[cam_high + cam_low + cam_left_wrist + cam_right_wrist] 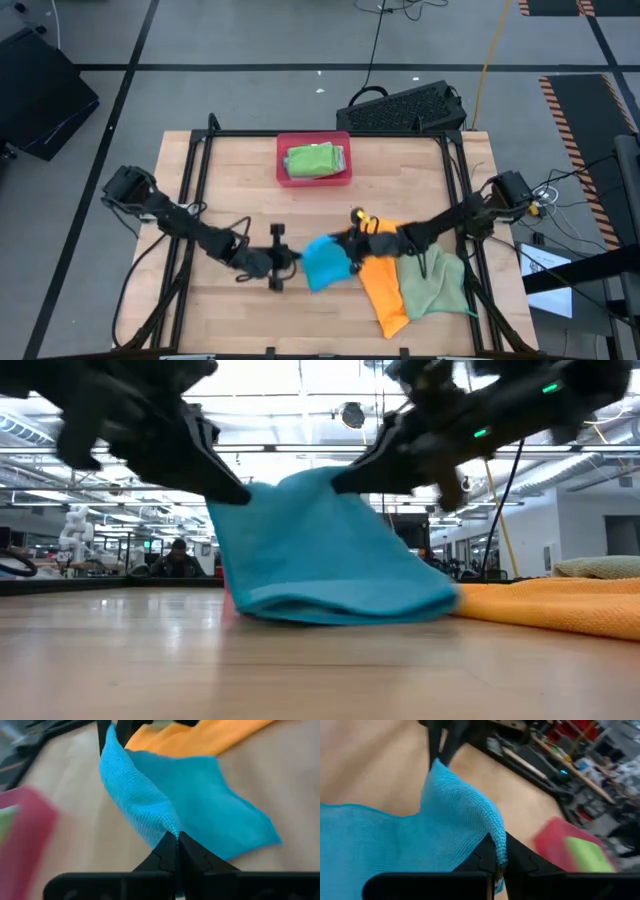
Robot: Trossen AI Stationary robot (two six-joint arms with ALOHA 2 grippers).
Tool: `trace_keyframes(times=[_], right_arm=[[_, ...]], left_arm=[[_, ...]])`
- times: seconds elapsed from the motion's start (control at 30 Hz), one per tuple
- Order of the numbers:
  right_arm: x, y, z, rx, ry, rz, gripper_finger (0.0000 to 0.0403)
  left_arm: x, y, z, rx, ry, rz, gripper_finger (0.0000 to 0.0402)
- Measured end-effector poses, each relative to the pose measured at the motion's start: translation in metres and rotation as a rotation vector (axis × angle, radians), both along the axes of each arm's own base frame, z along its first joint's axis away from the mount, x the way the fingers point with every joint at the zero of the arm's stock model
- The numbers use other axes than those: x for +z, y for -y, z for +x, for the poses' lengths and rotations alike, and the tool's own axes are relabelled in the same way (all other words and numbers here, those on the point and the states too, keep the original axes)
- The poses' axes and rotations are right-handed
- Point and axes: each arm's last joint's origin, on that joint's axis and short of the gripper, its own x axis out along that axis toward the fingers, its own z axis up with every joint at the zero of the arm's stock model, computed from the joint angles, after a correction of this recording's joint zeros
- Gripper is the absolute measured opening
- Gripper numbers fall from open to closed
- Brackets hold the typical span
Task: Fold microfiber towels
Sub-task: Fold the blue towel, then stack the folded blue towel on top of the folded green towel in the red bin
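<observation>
A bright blue microfiber towel (325,265) stands lifted at the table's middle front, between my two grippers. My left gripper (293,262) is shut on its left upper corner, and my right gripper (350,243) is shut on its right upper corner. In the low view the towel (320,560) hangs from both grippers, and its rounded lower part rests on the wood. To its right lie an orange towel (385,290) and a light green towel (435,283), flat on the table and partly overlapping. My left gripper pinches the blue towel's upper corner (170,822) between its two shut fingers, coming slanting down from the table's left. The cloth runs up and away from the fingertips toward the other gripper. The towel's lower part lies on the table. My right gripper pinches the opposite upper corner (496,832) at the hemmed edge between its shut fingers, coming nearly level from the table's right. The edge between the two grippers sags only a little. The rest of the towel hangs down to the table.
A pink-red tray (313,139) at the far middle holds a folded green towel (315,160). A black case with a handle lies beyond the table's far edge, right of the middle. Bare wood shows at the front left and far left.
</observation>
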Motion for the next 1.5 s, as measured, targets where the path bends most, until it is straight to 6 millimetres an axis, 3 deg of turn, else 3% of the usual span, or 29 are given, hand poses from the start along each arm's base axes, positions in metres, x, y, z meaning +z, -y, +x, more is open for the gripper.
trace_keyframes(times=[0.13, 0.23, 0.6, 0.77, 1.0, 1.2, 1.37, 1.5], right_arm=[[0.002, 0.031, 0.008, -0.038, 0.011, 0.007, 0.0008], [-0.002, 0.039, 0.008, -0.051, -0.03, 0.029, 0.0008], [-0.016, 0.03, 0.001, 0.076, -0.179, 0.196, 0.001], [-0.022, 0.031, -0.002, 0.108, -0.254, 0.235, 0.0031], [-0.029, 0.031, -0.008, 0.133, -0.354, 0.233, 0.011], [-0.028, 0.026, -0.013, 0.186, -0.406, 0.285, 0.0168], [-0.019, 0.02, -0.016, 0.213, -0.387, 0.333, 0.02], [-0.011, 0.021, -0.019, 0.197, -0.376, 0.359, 0.0215]], left_arm=[[0.013, -0.029, -0.004, 0.097, -0.04, 0.035, 0.001], [0.02, -0.036, -0.004, 0.103, -0.032, -0.029, 0.0005], [-0.006, -0.015, 0.007, 0.002, -0.058, -0.16, 0.0013], [-0.018, -0.007, 0.019, -0.009, -0.008, -0.271, 0.0022], [-0.025, -0.007, 0.024, 0.042, -0.005, -0.429, 0.0128], [0.002, -0.006, 0.018, 0.017, 0.082, -0.457, 0.021], [0.013, -0.016, 0.017, 0.192, 0.175, -0.436, 0.0238], [-0.002, -0.033, 0.019, 0.402, 0.133, -0.514, 0.0241]])
